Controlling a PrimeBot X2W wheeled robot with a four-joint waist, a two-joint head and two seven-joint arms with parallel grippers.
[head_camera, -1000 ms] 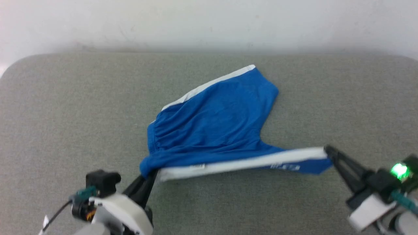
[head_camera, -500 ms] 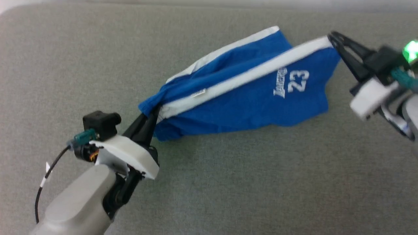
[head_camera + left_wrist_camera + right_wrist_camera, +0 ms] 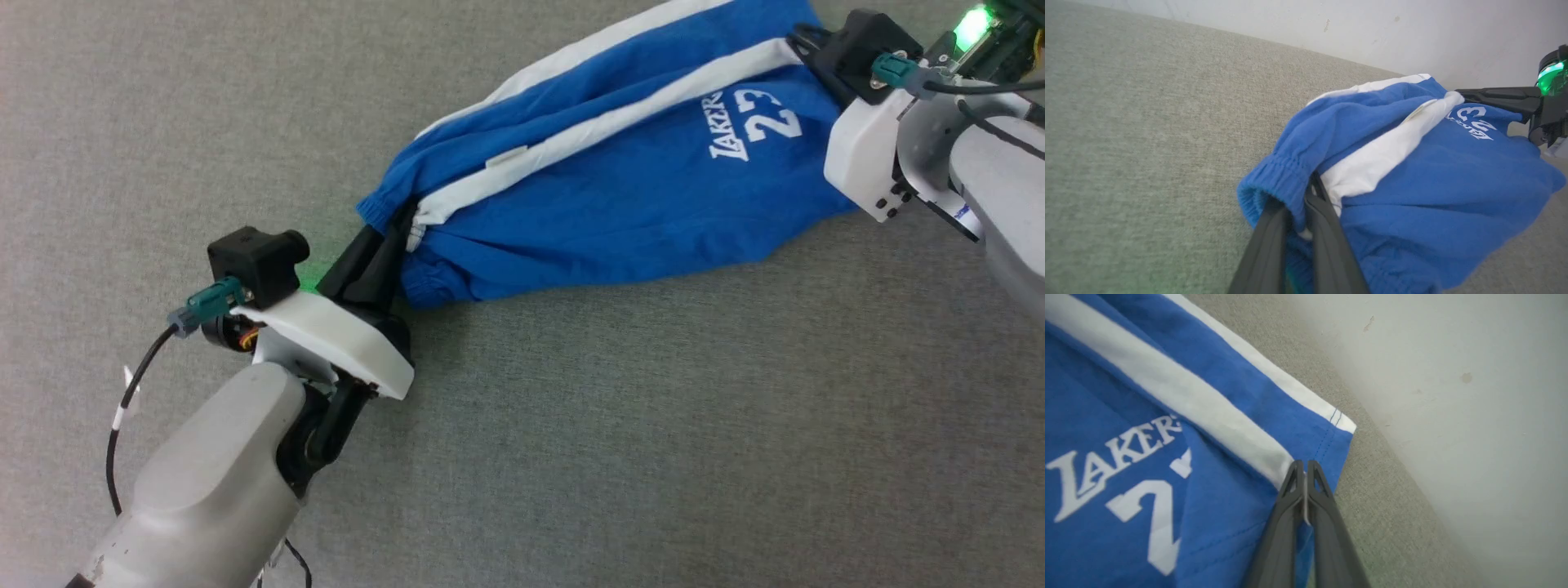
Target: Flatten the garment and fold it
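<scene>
Head view shows us the garment [image 3: 620, 204] pulled long between our two grippers, its long axis slanting from lower left to upper right across the grey fabric surface [image 3: 571, 449]. We see the gathered waistband end pointing toward the left gripper [image 3: 396, 233], whose fingers are pressed together on that bunched edge. The leg hem points toward the right gripper [image 3: 1303, 469], pinched tight on the white trim corner near the wall [image 3: 1453, 396]. White lettering and number face upward near that right end.
</scene>
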